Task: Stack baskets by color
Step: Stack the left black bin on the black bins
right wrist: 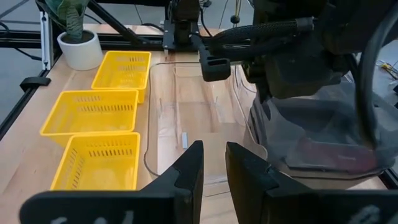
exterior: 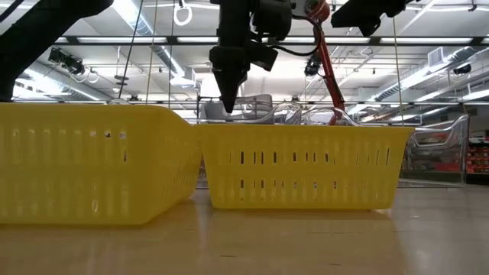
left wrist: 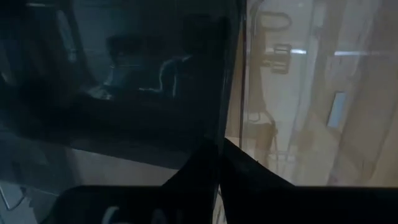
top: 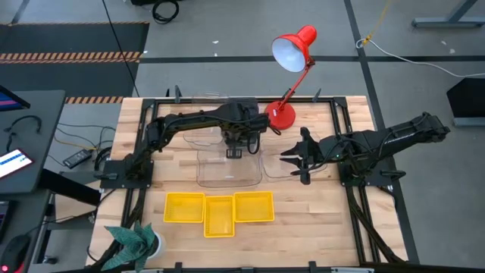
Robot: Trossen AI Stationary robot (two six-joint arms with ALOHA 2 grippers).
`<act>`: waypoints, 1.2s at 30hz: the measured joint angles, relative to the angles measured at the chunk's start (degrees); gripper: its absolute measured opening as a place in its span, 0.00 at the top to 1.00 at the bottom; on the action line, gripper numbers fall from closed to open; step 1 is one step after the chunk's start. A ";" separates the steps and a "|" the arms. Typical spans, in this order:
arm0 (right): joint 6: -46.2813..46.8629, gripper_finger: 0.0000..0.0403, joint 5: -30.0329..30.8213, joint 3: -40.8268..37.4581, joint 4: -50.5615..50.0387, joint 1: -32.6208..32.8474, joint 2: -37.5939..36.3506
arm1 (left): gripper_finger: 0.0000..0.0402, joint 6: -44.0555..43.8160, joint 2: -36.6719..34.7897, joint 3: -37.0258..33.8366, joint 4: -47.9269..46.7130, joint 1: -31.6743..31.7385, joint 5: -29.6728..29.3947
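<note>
Three yellow baskets [top: 219, 211] sit side by side on the near part of the table, and two of them fill the low view [exterior: 302, 164]. Clear baskets [top: 227, 171] lie on the table's middle [right wrist: 193, 118]. Over their far side my left gripper [top: 234, 152] points down [exterior: 229, 103], shut on a dark grey see-through basket [right wrist: 323, 137], which the arm hides in the high view. My right gripper [top: 298, 155] waits at the right, open [right wrist: 214, 168], with nothing between its fingers. My left gripper pinches one thin wall of the dark grey basket [left wrist: 229, 118] between its two fingers, from above, pointing down. The wall's edge runs straight in between the fingers. The basket hangs below the gripper; whether its lower part [right wrist: 336, 162] touches anything, I cannot tell.
A red desk lamp [top: 292, 53] stands with its base [top: 280, 115] at the far middle, close to the left arm. A potted plant [top: 136, 243] sits at the near left corner. Bare wood lies to the right of the yellow baskets [top: 318, 212].
</note>
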 joint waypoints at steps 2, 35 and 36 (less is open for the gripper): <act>0.00 0.82 0.00 0.00 -0.04 0.16 0.00 | 0.93 0.07 0.00 0.00 0.97 -0.27 -0.84; 6.69 0.82 8.10 0.00 -9.83 7.92 0.02 | 0.71 -0.47 -15.11 -22.95 20.12 -11.26 -9.13; 6.68 0.82 8.57 0.00 -9.50 8.26 0.02 | 0.72 -0.66 -17.05 -26.03 22.85 -10.93 -9.56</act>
